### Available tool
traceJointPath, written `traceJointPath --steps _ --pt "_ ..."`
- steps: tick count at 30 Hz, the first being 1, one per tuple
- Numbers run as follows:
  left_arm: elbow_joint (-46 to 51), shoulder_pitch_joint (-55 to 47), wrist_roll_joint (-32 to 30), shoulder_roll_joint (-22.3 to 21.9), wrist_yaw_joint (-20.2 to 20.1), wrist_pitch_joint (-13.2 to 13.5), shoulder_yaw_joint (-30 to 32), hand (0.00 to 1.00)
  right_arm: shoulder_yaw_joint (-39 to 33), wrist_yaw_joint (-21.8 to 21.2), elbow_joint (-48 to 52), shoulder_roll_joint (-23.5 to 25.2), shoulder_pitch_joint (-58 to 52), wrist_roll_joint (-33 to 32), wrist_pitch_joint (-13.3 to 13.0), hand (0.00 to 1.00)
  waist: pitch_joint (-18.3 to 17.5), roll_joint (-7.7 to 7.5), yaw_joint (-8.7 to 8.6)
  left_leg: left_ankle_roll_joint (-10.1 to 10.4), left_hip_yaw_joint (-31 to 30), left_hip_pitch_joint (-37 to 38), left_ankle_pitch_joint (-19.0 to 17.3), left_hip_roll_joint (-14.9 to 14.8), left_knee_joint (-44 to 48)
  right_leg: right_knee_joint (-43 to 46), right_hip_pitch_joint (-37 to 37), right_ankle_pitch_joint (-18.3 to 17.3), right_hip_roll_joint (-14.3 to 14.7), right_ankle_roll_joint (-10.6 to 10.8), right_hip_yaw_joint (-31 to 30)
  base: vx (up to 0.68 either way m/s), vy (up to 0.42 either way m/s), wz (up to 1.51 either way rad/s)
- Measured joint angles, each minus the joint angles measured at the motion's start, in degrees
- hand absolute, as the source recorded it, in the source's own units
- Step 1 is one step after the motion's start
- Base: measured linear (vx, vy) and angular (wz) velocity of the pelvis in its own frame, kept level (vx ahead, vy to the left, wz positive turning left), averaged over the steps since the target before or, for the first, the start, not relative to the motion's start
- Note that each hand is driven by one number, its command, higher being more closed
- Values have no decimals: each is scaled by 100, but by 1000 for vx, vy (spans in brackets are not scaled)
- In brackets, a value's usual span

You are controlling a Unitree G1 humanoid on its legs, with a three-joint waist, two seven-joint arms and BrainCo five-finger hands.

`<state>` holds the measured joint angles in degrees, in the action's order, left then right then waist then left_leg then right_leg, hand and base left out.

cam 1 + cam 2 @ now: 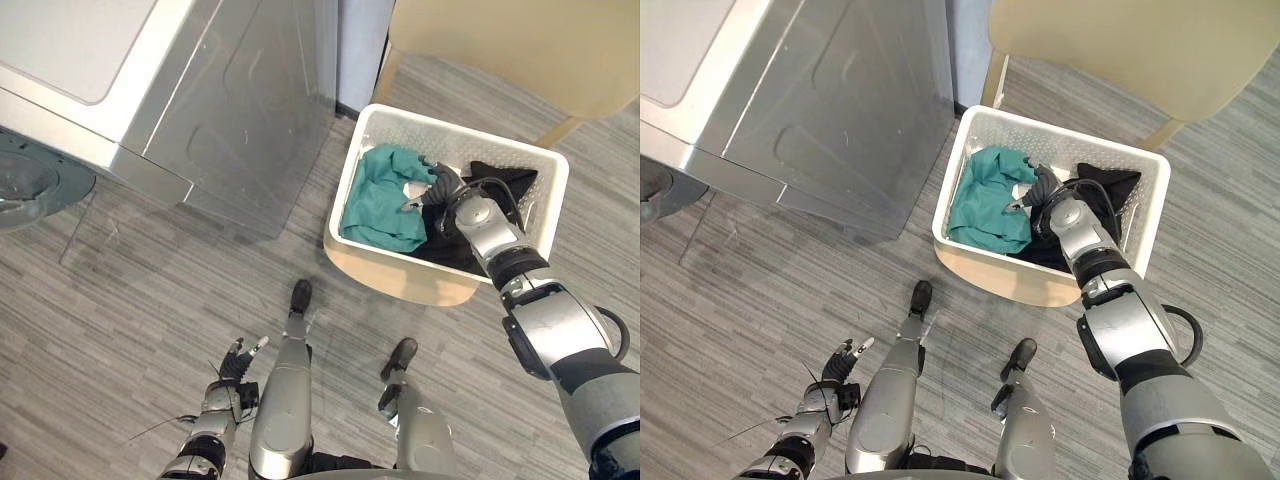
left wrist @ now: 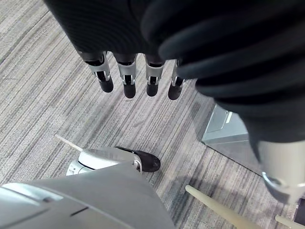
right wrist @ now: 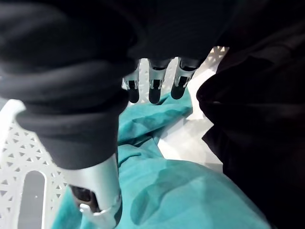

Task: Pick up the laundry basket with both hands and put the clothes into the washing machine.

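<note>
Left eye view: my left hand (image 1: pixel 228 385) hangs low over the grey plank floor (image 1: pixel 150 300), fingers straight, holding nothing. Further out on my right, the white laundry basket (image 1: pixel 455 127) sits on a beige chair. My right hand (image 1: pixel 440 188) is inside it, fingers straight with the thumb apart, tips just over the teal garment (image 1: pixel 380 205). I can't tell if they touch it. The black garment (image 1: pixel 505 180) lies beside the teal one. The washing machine (image 1: pixel 200 90) stands left of the basket, and the chair's backrest is behind it.
</note>
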<state>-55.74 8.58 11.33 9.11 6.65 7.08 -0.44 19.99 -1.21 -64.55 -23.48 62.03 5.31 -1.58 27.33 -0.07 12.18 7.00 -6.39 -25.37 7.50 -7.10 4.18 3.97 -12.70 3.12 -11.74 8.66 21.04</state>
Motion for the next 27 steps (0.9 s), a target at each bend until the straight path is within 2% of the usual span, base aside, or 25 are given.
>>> traceJointPath --steps 3,6,8,11,17,18,23,27 --pt "29 56 110 -30 7 21 -15 0 -5 14 -206 -2 87 0 20 0 33 38 14 8 -149 -189 13 6 44 -1 -85 -4 25 -6 126 -6 -14 14" --pt "108 102 156 -71 30 68 -43 0 -151 121 -226 -11 145 -6 39 0 94 52 136 29 -256 -355 27 -3 52 -6 -166 -30 65 -17 249 -2 -7 15" --pt "119 157 156 -89 99 69 -74 0 -219 182 -226 -8 164 -10 39 0 108 76 154 43 -416 -490 51 13 51 -6 -198 -66 87 -25 405 10 -9 30" --pt "183 172 158 -118 111 71 -98 0 -300 356 -216 -45 215 -15 -36 0 108 76 252 67 -569 -683 67 24 51 1 -295 -105 116 -24 565 14 6 19" --pt "459 268 267 -223 191 87 -104 0 -425 713 28 -133 302 29 -191 0 108 76 299 150 -890 -1155 121 37 56 542 -735 -523 65 -20 892 -5 8 21" --pt "476 281 284 -240 222 89 -102 0 -424 755 88 -148 282 28 -197 100 108 76 296 152 -922 -1199 121 44 72 619 -777 -577 53 -25 912 -15 7 19" --pt "735 425 407 -603 227 105 82 0 -316 1093 320 -249 246 314 -208 100 104 73 282 205 -1126 -1386 147 18 95 1142 -973 -960 -49 -69 1178 -16 -12 22" --pt "793 424 437 -623 241 68 118 0 -315 1115 320 -153 244 435 -186 100 95 62 288 216 -1096 -1388 140 8 235 1332 -975 -1082 -50 -87 1184 -2 -39 5"
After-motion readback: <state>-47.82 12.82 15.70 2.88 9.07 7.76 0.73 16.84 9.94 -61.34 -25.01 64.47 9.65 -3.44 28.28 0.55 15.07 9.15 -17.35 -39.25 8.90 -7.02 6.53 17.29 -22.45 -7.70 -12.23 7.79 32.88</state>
